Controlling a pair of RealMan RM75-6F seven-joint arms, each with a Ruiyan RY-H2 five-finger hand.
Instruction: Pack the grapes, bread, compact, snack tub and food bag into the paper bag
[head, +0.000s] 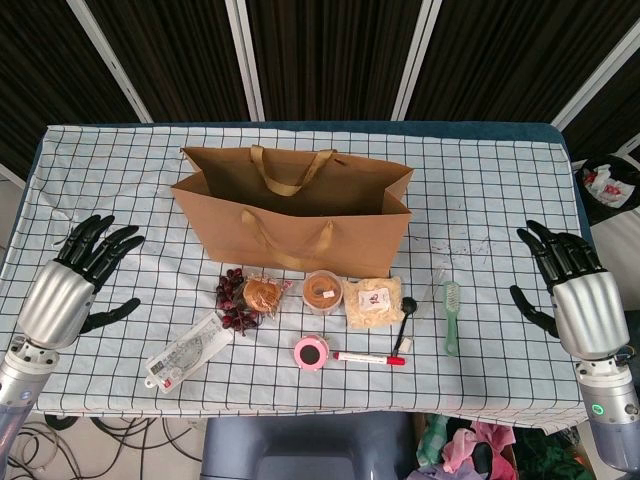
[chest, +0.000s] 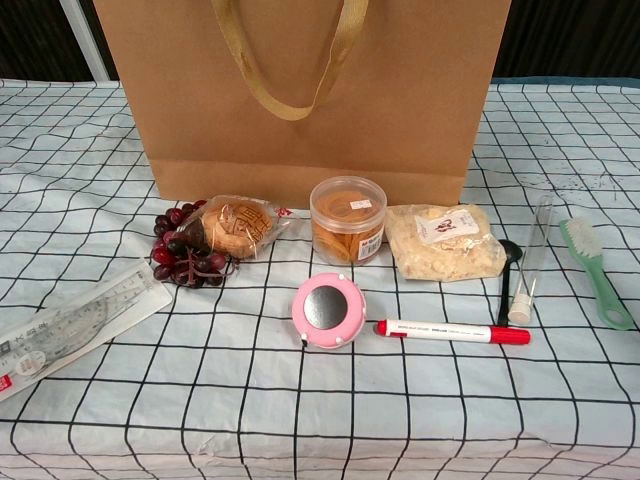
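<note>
Red marker (chest: 452, 332), spoon (chest: 508, 258), tube (chest: 530, 258), green brush (chest: 594, 270) nr food bag (chest: 443, 243); both hands' fingers spread, empty.

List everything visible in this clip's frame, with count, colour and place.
paper bag: 1, brown, upright, table centre
grapes: 1 bunch, dark red, front of bag, leftmost
bread: 1, golden, wrapped, against grapes
snack tub: 1, clear, orange contents, centre
food bag: 1, pale yellow, right of tub
compact: 1, pink, nearer front edge
marker: 1, white and red, right of compact
spoon: 1, black
tube: 1, clear
brush: 1, green, far right
ruler pack: 1, clear, front left
left hand: open, left edge
right hand: open, right edge
</note>
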